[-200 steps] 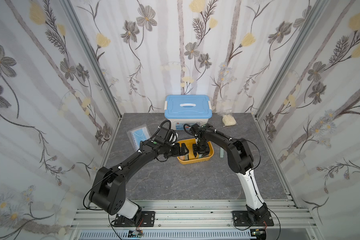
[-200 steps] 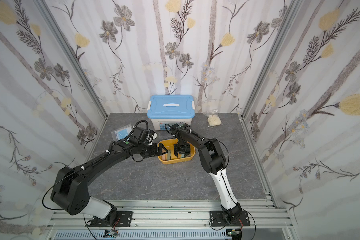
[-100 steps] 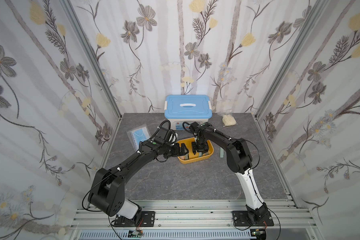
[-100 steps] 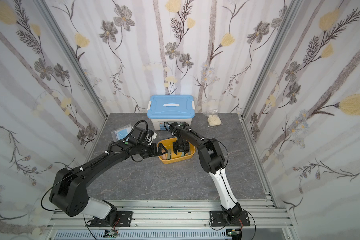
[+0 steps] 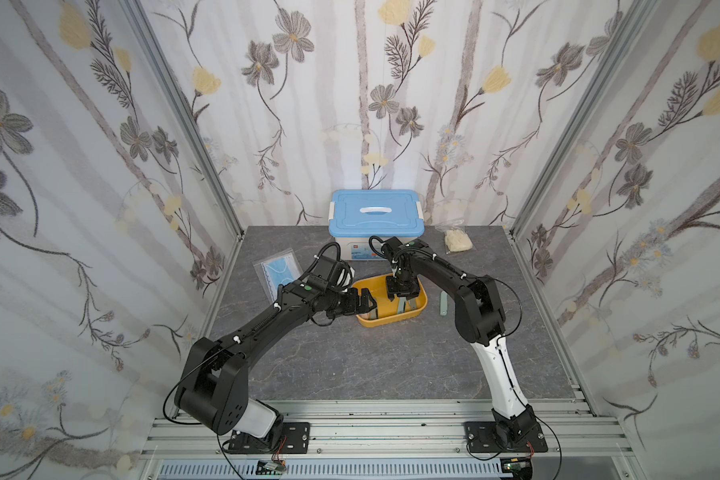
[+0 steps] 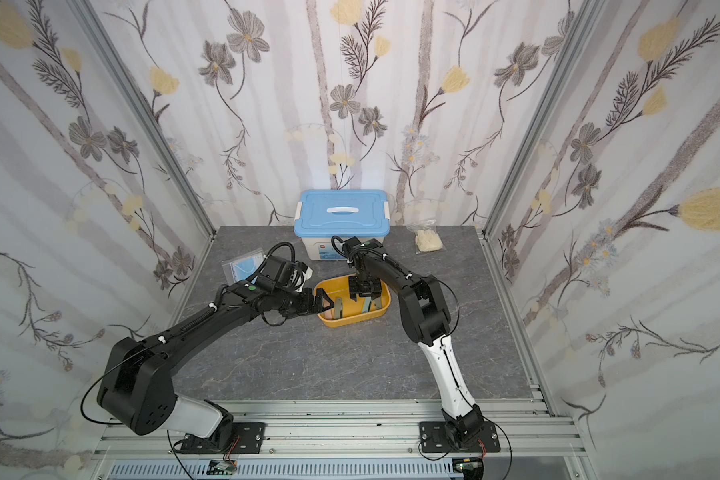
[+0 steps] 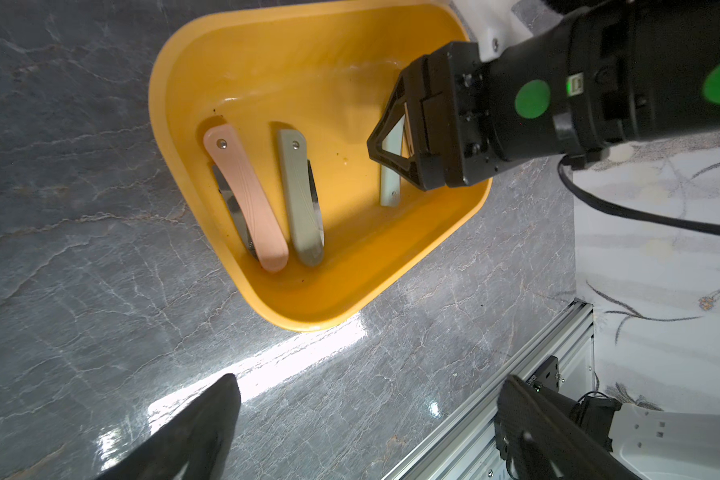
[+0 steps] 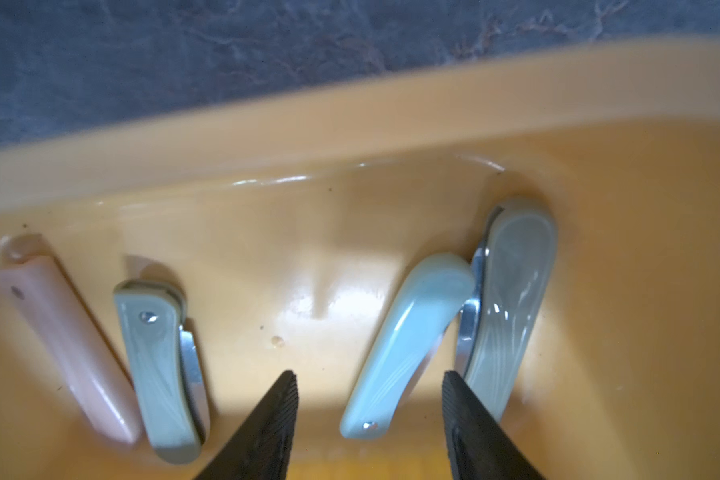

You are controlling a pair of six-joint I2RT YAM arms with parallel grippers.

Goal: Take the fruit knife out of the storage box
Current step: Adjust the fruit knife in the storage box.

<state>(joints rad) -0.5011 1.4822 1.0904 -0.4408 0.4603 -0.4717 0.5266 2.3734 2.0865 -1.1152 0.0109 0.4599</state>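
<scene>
While the left fingers (image 7: 200, 428) stand wide beside the box (image 5: 391, 322), set mid-bench nearer the back edge, the right fingers (image 8: 267, 428) straddle, half-open, a pale folded knife (image 8: 408, 345) near the box's right wall. Light, stiff, glossy handle: likely slippery; grip across mid-handle, clear of the blade.

left claw (image 7: 371, 379): spread wide above counter (image 7: 80, 249) | ahead: yellow box (image 7: 267, 50) holding folded pink knife (image 7: 246, 199), folded grey knife (image 7: 300, 199) | right claw (image 7: 395, 145): inside box, over pale knife (image 7: 390, 187)
</scene>
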